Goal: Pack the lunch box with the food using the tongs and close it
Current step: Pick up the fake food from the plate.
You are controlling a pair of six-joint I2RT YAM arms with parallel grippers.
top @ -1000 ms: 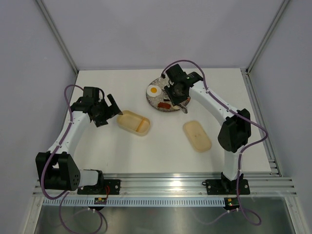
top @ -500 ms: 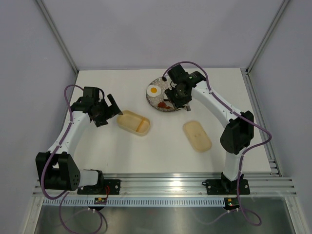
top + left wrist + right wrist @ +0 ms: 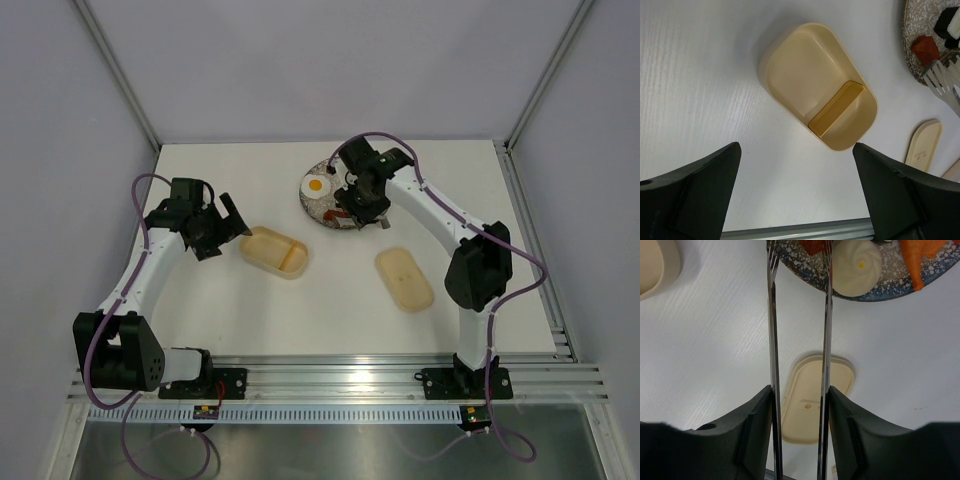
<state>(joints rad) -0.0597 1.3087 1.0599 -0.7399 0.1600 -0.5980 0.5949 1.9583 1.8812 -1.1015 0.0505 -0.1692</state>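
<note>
While the right pincer (image 3: 800,405) is gripping the tongs (image 3: 772,330) above the plate (image 3: 892,282), it is aiming at food; next, squeezing the sausage (image 3: 926,47). Left pincer (image 3: 796,185) is hanging open beside the empty lunch box (image 3: 805,65).

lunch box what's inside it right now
Only an orange-yellow divider strip sits inside the lunch box, near one end; nothing else lies in either compartment. The left wrist view looks straight in, so no part of the interior is covered.
</note>
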